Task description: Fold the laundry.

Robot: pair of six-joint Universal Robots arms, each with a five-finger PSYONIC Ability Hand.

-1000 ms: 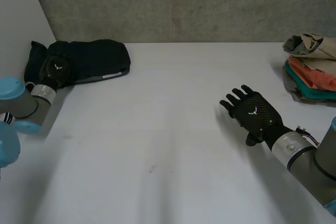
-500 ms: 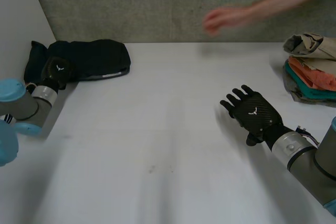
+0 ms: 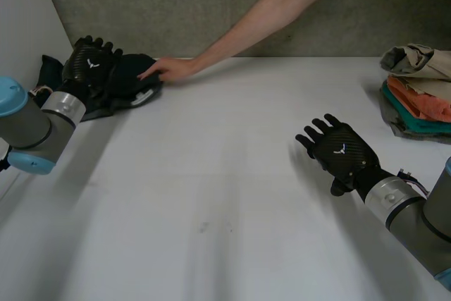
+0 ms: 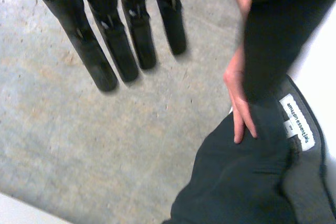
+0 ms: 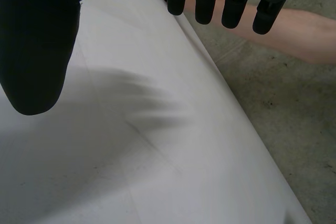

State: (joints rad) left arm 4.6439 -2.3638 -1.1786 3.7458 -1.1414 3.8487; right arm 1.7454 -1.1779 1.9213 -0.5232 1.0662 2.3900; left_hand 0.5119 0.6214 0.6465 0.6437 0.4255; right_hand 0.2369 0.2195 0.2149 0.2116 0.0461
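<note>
Left hand [image 3: 91, 68] hovers above black garment [image 3: 129, 82] at far desk [image 3: 225, 195] corner, fingers [image 4: 131, 35] partly curled, empty. Person's hand [image 3: 165, 70] rests on garment. Right hand [image 3: 342, 151] well apart from garment, fingers [image 5: 205, 3] straight, spread, empty.

White table [image 3: 225, 174], black garment [image 3: 129, 79] far left, folded stack [image 3: 421, 95] right

One white worktop [image 3: 225, 195]. Two robot hands over it: the left hand [image 3: 90, 68] at its far left corner and the right hand [image 3: 338, 149] near its right edge. One black garment [image 3: 130, 79] lies at that far left corner. One person's hand [image 3: 165, 70] is there too, touching the garment. One pile of folded clothes [image 3: 416, 89] sits at the worktop's far right edge (four colours show: beige, orange, teal, grey).
</note>
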